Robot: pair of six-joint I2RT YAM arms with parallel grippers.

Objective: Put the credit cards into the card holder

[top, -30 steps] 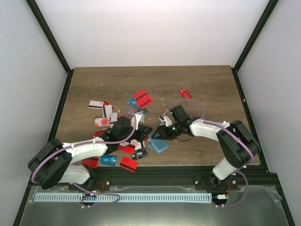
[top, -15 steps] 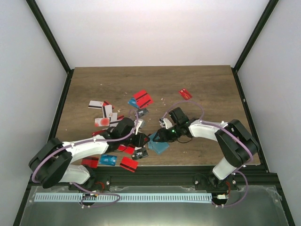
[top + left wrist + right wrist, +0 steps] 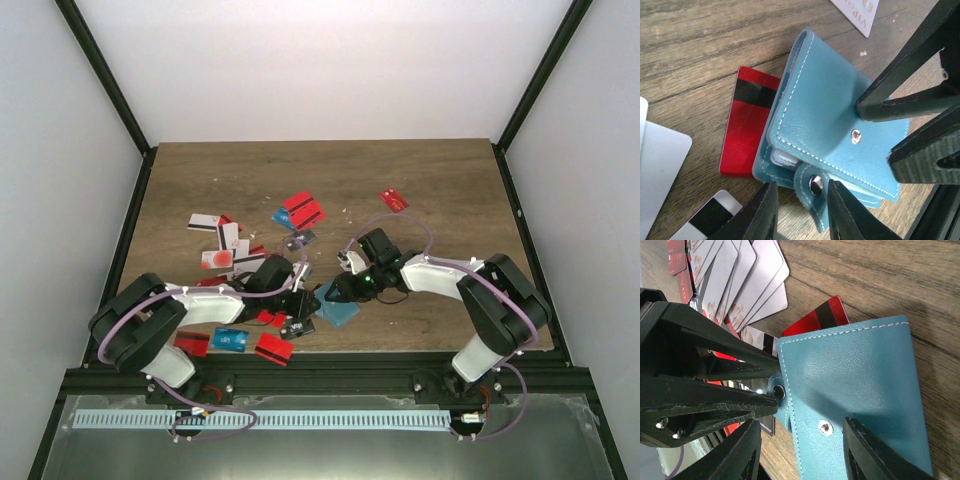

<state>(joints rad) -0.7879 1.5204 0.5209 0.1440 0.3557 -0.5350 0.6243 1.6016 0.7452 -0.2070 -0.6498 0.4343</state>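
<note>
Over the last sec your L arm has swung in. The left hand (image 3: pixel 801 186) now sits right at the left edge of the card holder (image 3: pixel 832 120), fingers apart, 1 on each side of the snap tab (image 3: pixel 812 186). It isn't pinching yet: bare wood shows between 1 finger and the tab.

The right hand (image 3: pixel 802 425) hasn't shifted. Its 2 fingers are also apart, 1 tip down on the blue cover, the other off past its tab-side edge. Can't tell how hard the first one presses.

The holder itself has stayed put, folded over w/ the tab unfastened, on the surface (image 3: pixel 700 40) between the 2 hands. 1 red card (image 3: pixel 747 132) w/ a black stripe lies half under its left side, so under it, not in a pocket. The other cards (image 3: pixel 303 211) are loose across the surface to the left & behind.

What that means: you're set up to open it, not to load it, since neither hand has a card. Likely next step is to close the L fingers on the tab & lift the flap while the R hand pins the body. Watch the tab, it looks small & floppy and could slip out.
</note>
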